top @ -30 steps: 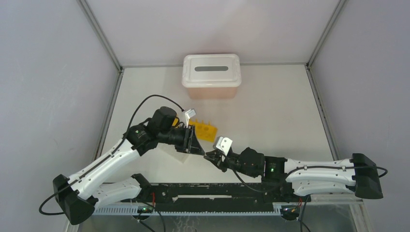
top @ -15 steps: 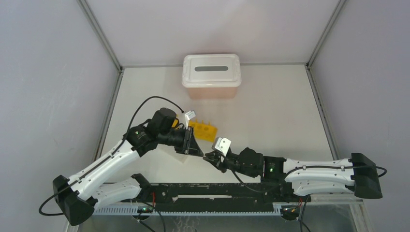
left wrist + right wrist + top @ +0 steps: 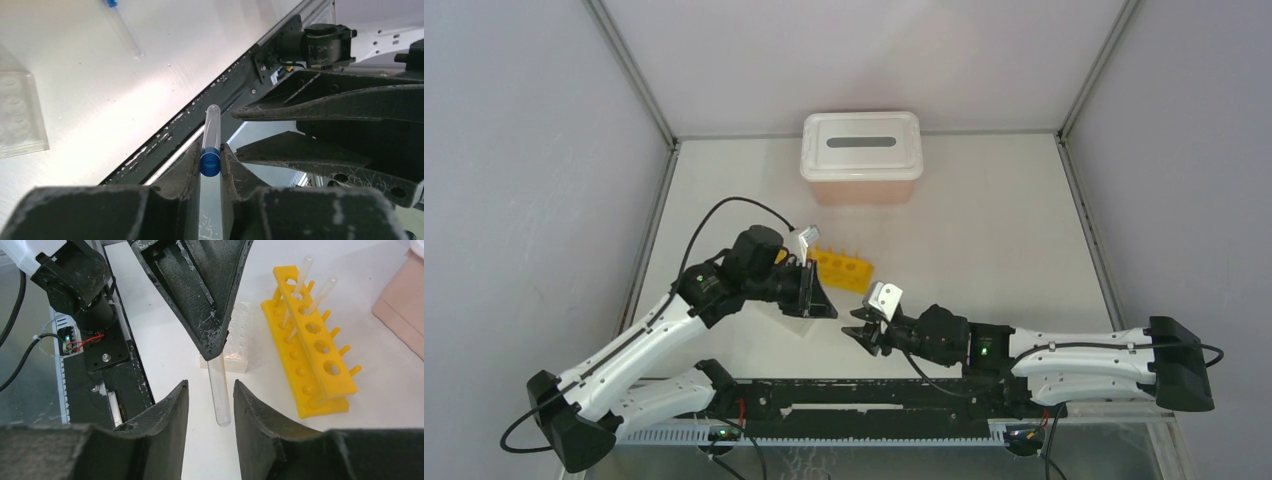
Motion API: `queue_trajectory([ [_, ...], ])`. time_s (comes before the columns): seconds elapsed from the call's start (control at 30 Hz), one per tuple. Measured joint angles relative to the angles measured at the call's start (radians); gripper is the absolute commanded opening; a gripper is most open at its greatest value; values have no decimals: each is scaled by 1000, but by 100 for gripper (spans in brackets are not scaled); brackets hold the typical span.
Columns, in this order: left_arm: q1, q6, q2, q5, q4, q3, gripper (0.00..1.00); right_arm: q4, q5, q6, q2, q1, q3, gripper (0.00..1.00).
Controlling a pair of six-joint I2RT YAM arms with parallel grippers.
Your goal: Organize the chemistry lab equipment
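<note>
The pale worktop (image 3: 984, 230) carries a pink box with a white slotted lid (image 3: 861, 155) at its 12 o'clock edge in the overhead view. The left arm (image 3: 644, 340) reaches from the 7 o'clock corner toward 2 o'clock. The right arm (image 3: 1074, 355) stretches from the 4 o'clock corner toward 9 o'clock, so the two pincers meet tip to tip just short of mid-worktop.

The yellow tube rack (image 3: 844, 268) stands just beside that meeting point, at its 12 o'clock. Two clear tubes (image 3: 322, 295) lean in holes at one end of it. The clear well plate (image 3: 240, 335) lies flat on the rack's 8 o'clock side, partly hidden under the left arm's fingers.

The left pincer (image 3: 210, 150) is clamped on a blue-capped tube (image 3: 212, 125), pinching it at the cap while the clear body sticks out past the fingertips. In the right wrist view the tube's rounded end hangs between the fingers of the right pincer (image 3: 210, 386). That pincer stands apart with a gap on each side of the tube and grips nothing.

A second thin capped tube (image 3: 122, 30) lies flat on the worktop at 11 o'clock in the left wrist view, apart from the plate.
</note>
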Motion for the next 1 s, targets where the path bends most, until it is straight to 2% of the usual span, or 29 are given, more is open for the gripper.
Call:
queue_trajectory([
  [0.23, 0, 9, -1, -110, -32, 8, 12, 0, 5, 1, 5, -9, 0, 48],
  [0.5, 0, 55, 2, -319, -103, 85, 11, -1, 38, 27, -49, -34, -14, 49],
  [0.8, 0, 105, 84, -579, -163, 87, 8, -22, 97, 103, -38, -140, -29, 49],
  [1.0, 1, 117, 138, -676, -187, 87, 8, -24, 96, 145, -30, -196, -68, 49],
])
